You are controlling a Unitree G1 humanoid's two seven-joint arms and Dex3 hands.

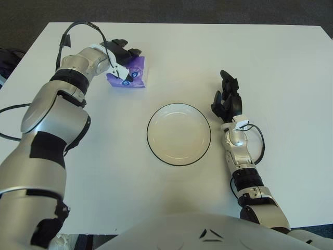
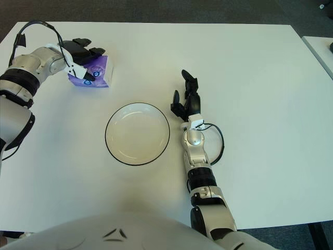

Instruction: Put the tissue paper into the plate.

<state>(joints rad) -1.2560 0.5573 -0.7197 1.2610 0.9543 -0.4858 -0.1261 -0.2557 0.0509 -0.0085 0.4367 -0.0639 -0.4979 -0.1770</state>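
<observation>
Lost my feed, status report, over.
Left hand open at purple tissue pack, far left on table. Right hand open, right of plate. Plate unfilled, path unobstructed.

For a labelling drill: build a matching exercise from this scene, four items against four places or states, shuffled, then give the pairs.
Items:
1. tissue pack
2. plate
3. left hand
4. right hand

States:
A. empty, at the table's middle
B. open, holding nothing, right of the plate
C. purple, lying far left of the plate
D. fingers on the pack

Pairs: 1-C, 2-A, 3-D, 4-B
</observation>
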